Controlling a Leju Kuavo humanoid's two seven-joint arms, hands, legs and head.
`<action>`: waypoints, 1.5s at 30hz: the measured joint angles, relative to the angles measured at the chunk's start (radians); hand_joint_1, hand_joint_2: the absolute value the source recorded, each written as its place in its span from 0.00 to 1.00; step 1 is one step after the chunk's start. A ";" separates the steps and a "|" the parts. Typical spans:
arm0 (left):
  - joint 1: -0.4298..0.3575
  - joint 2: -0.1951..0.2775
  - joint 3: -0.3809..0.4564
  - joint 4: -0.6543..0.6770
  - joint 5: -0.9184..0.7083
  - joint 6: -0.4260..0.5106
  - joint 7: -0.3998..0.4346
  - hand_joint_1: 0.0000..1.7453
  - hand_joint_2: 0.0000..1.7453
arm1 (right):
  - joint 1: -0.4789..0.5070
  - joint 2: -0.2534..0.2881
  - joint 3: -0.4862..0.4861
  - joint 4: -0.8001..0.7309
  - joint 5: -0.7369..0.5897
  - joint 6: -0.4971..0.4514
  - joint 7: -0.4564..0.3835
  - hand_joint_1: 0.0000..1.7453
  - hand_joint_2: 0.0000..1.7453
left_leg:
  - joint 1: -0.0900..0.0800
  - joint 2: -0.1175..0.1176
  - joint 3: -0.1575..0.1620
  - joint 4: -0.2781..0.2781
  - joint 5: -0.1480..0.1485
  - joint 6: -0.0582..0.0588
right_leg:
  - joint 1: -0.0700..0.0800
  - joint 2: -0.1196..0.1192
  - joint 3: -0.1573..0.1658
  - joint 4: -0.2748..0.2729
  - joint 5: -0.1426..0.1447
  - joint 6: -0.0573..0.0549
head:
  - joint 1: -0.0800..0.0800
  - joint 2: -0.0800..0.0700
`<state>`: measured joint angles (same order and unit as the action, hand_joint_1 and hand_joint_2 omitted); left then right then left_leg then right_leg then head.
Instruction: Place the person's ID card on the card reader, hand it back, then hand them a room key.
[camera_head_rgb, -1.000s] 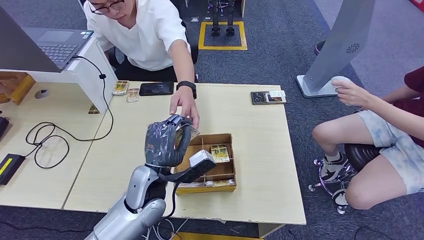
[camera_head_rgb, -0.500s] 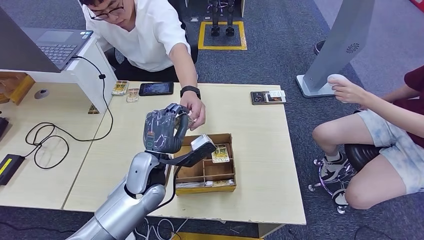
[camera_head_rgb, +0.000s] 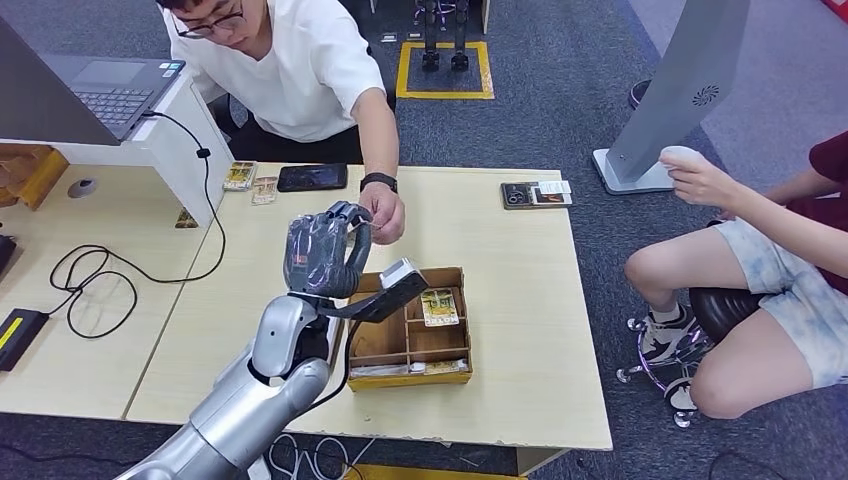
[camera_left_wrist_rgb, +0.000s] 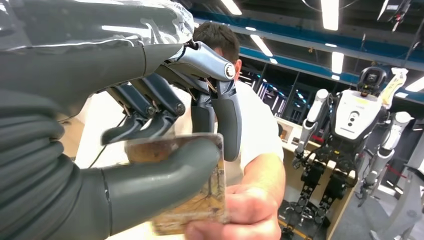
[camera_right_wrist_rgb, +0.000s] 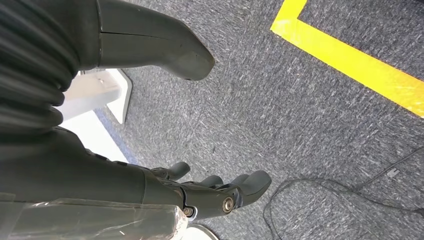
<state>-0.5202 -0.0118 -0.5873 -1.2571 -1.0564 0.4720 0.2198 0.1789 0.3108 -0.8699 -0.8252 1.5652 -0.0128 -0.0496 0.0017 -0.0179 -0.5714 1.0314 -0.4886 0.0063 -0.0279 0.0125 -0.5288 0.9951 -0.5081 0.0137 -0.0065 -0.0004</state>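
Wooden table (camera_head_rgb: 520, 300), left hand (camera_head_rgb: 322, 258) fingers (camera_left_wrist_rgb: 220, 110) clamped on card (camera_left_wrist_rgb: 200, 200), person's hand (camera_head_rgb: 385, 212) gripping it, right hand (camera_right_wrist_rgb: 150, 190) fingers apart

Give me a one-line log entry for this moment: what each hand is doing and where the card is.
left hand: holds card above table | person's hand: fingers on same card | right hand: open, hanging over floor | phase: handover

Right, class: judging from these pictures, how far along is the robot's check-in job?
A handover is in hand: the left hand pinches a card that the person's hand also grips. Whether this is the ID card or the room key cannot be told, so earlier steps are unclear. More cards lie in the wooden tray. Releasing remains. The right hand hangs idle.
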 joint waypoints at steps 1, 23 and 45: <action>0.000 -0.002 0.002 0.000 0.007 0.007 -0.003 0.00 1.00 | 0.000 0.000 0.001 0.001 0.000 -0.001 0.000 0.00 1.00 | 0.000 0.000 0.000 0.000 0.000 0.000 | 0.000 0.000 0.000 0.000 0.000 0.000 | 0.000 0.000; 0.004 -0.040 0.028 -0.002 0.150 0.047 -0.061 0.00 1.00 | 0.004 -0.004 0.025 0.001 0.000 -0.003 0.019 0.00 1.00 | 0.000 0.000 0.000 0.000 0.000 0.000 | 0.000 0.000 0.000 0.000 0.000 0.000 | 0.000 0.000; 0.155 -0.020 0.030 -0.272 0.638 0.074 -0.311 0.00 1.00 | 0.028 0.005 0.022 -0.047 0.000 0.018 -0.002 0.00 1.00 | 0.000 0.000 0.000 0.000 0.000 0.000 | 0.000 0.000 0.000 0.000 0.000 0.000 | 0.000 0.000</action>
